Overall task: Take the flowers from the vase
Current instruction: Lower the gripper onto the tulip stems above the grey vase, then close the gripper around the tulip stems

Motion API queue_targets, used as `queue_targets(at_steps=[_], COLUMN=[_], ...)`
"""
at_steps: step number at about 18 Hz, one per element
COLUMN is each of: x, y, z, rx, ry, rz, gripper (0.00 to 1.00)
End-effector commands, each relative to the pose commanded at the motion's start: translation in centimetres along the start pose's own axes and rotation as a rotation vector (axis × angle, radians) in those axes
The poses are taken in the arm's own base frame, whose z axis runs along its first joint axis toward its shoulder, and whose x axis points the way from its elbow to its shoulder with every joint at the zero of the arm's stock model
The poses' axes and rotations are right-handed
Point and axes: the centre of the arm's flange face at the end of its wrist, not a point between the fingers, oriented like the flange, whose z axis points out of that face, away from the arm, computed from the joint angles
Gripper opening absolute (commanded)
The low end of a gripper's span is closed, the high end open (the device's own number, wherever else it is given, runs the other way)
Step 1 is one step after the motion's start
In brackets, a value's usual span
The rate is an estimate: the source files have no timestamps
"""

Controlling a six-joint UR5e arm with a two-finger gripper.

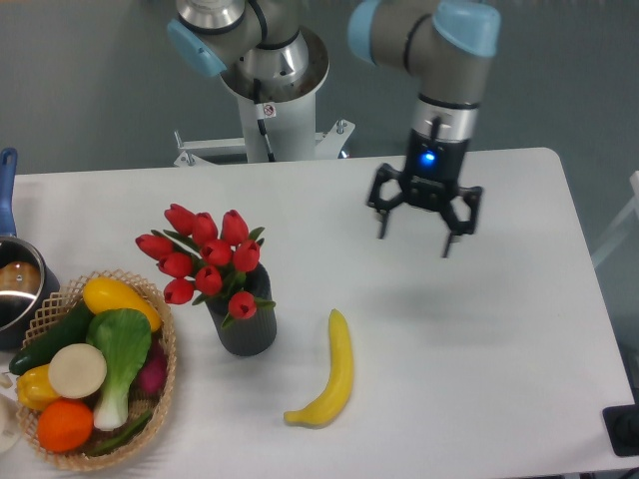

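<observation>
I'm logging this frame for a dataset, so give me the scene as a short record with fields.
flowers: red tulips, standing in the vase
vase: dark ribbed cylinder, upright, left of the banana
claw: open, empty, above the table right of the flowers
banana: lying flat
basket: wicker, holds vegetables, front left
pot: at left edge

Red tulip flowers [208, 257] with green leaves sit bunched in the vase [243, 324], spreading up and left, wider than its mouth. The vase is a dark ribbed cylinder, standing upright on the counter.
</observation>
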Motion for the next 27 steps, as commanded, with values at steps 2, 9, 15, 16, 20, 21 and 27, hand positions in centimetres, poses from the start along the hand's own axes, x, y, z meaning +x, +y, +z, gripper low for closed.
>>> queue_targets(at_steps=[2,9,15,16,20,21,27], x=[2.3,5.5,5.9,5.2,6.4,6.8,6.4], y=[-0.3,-1.6,-2.2,-2.1,-2.9,-2.9,-3.1], z=[2.0,4.0,6.0,6.9,9.4,10.2,10.3], rx=[0.039,0.126,0.173,0.171,0.201,0.222,0.267], ry=[0.073,0.176,0.238,0.248,0.325,0.356,0.371], rz=[0.008,0.013,0.012,0.007,0.010,0.002,0.001], gripper=[1.00,1.00,1.00,1.00,1.00,1.00,0.00])
